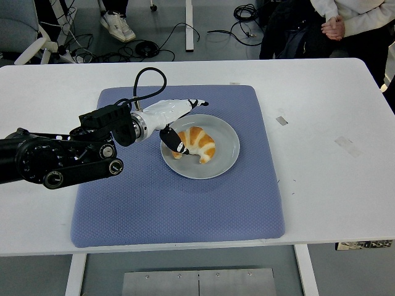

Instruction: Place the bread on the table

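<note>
- I'm seeing my left hand (176,120) hovering with fingers stretched out, thumb low, gripping nothing.
- The bread (196,143) is lying on the grey plate (223,161), just beside that thumb.

Your left arm (55,161) is black with round joint caps; its hand (171,117) is white, black-tipped, looped by a black cable (145,77).
</note>
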